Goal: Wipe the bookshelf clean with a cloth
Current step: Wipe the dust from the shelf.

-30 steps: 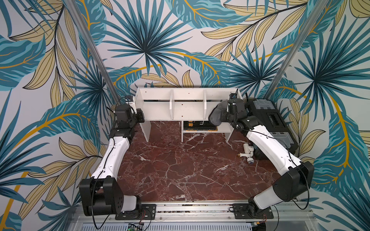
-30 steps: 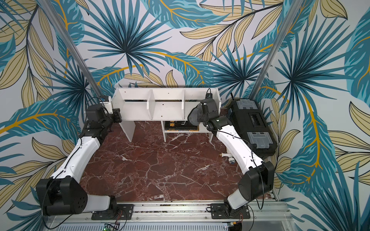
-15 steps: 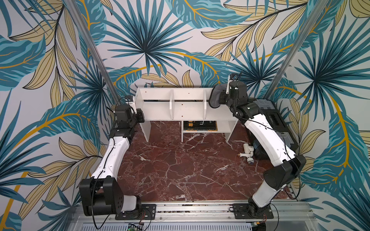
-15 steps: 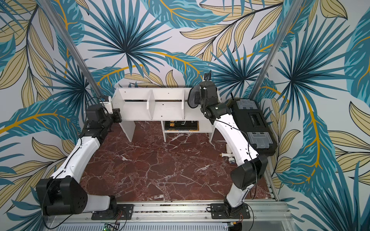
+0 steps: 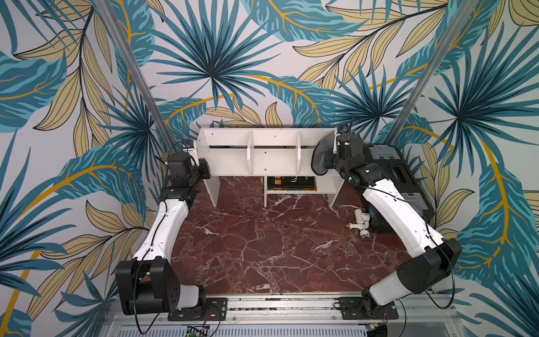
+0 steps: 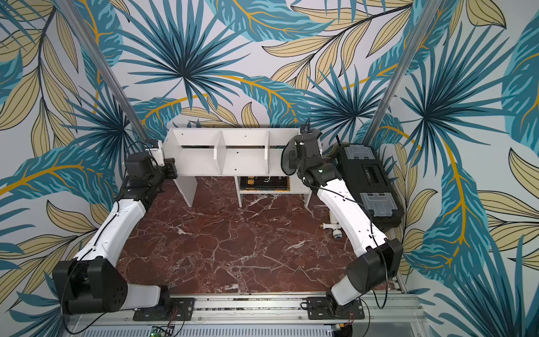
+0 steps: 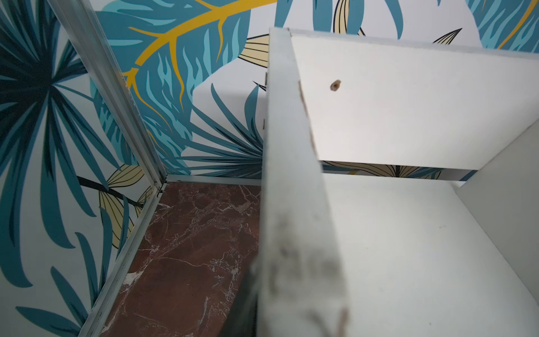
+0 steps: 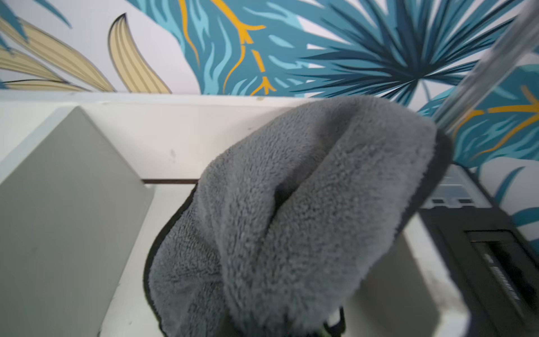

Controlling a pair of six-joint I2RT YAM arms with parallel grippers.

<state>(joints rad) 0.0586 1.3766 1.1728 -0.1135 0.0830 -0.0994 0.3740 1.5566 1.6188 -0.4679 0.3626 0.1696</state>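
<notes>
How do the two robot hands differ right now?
The right gripper is shut on the grey cloth; the left gripper has no cloth and seems clamped on the bookshelf by its left end panel. The right gripper sits at the rightmost compartment, the left gripper at the opposite end. Both are closed, up at the bookshelf.

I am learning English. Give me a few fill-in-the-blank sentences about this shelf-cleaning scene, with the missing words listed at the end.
1. The right gripper holds a grey ___ at the right compartment of the bookshelf.
2. The bookshelf has ___ upper compartments.
3. The left gripper has its fingers shut on the bookshelf's ___ end panel.
4. The toolbox beside the bookshelf is ___ with grey latches.

Missing words: cloth; three; left; black.
</notes>
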